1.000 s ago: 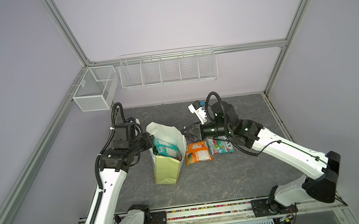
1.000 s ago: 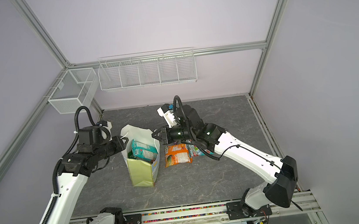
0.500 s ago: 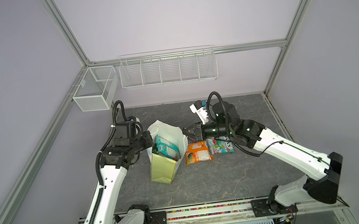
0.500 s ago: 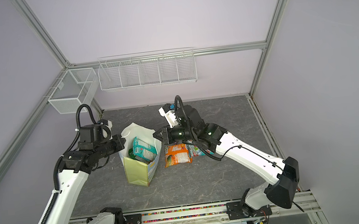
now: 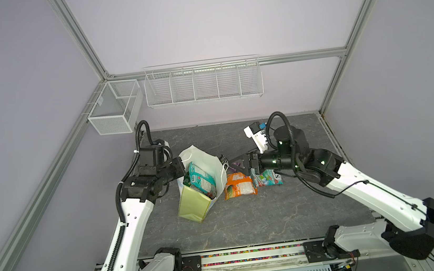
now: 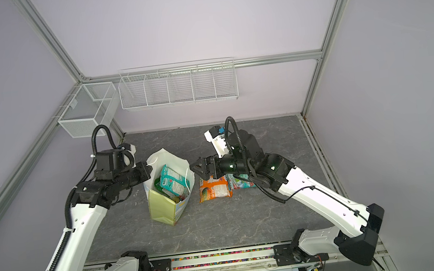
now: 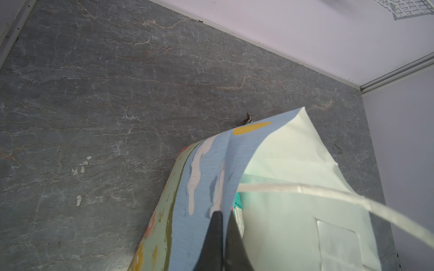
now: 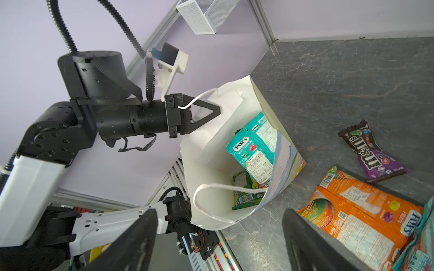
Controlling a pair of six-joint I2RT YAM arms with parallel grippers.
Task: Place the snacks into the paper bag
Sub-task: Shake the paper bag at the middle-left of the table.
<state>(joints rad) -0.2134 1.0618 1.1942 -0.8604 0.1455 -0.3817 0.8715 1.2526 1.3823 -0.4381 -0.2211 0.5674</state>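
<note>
The paper bag (image 5: pixel 192 205) stands tilted and open on the grey table, and shows too in the left wrist view (image 7: pixel 204 187) and the right wrist view (image 8: pixel 211 152). My left gripper (image 5: pixel 183 164) (image 7: pixel 223 212) is shut on its rim, also seen in the right wrist view (image 8: pixel 217 110). A teal FOX'S pouch (image 5: pixel 201 180) and a green pouch (image 8: pixel 244 190) lie inside. My right gripper (image 5: pixel 234 164) (image 8: pixel 219 211) hangs open and empty beside the bag's other rim. On the table lie an orange pouch (image 5: pixel 239 187), a teal-red pouch (image 5: pixel 267 177) and a brown-purple M&M's pack (image 8: pixel 373 152).
Two white wire baskets hang on the walls, a long one at the back (image 5: pixel 203 84) and a small one at the back left (image 5: pixel 114 111). A rail (image 5: pixel 250 252) with both arm bases runs along the table's front edge.
My right gripper's jaws have opened wide beside the bag. My left gripper's jaws have closed on the bag's rim, and the bag leans a little more.
</note>
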